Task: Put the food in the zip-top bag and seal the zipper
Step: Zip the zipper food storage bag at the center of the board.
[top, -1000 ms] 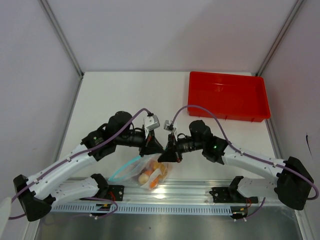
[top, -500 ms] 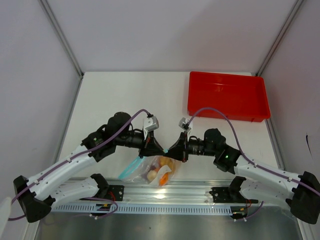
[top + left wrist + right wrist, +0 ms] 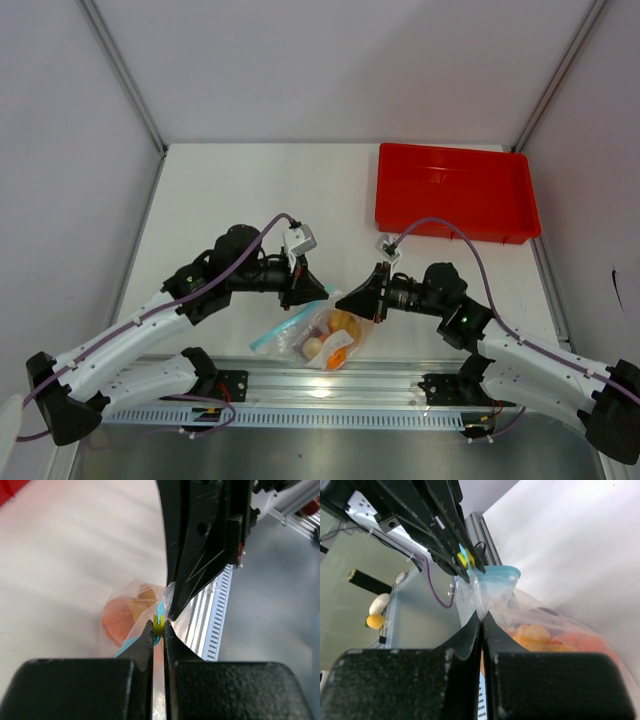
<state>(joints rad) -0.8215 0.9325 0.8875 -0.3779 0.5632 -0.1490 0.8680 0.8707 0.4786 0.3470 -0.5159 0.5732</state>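
Note:
The clear zip-top bag (image 3: 312, 340) hangs low between both arms at the near table edge. The food (image 3: 340, 328), orange and yellow pieces, sits inside it. My left gripper (image 3: 326, 293) is shut on the zipper (image 3: 131, 642), pinching a small yellow slider (image 3: 158, 624) on the light blue strip. My right gripper (image 3: 343, 300) is shut on a fold of the bag's plastic (image 3: 479, 597) just below the teal zipper (image 3: 500, 572). The two grippers nearly touch tip to tip. In the right wrist view, food (image 3: 532, 635) shows through the bag beside the fingers.
A red tray (image 3: 455, 190) stands at the back right of the table. A metal rail (image 3: 320, 378) runs along the near edge just below the bag. Booth walls close in the table on both sides.
The right arm has swung to the right and drawn back. The bag and the right gripper tip have shifted slightly right, and the blue strip now trails out to the left.

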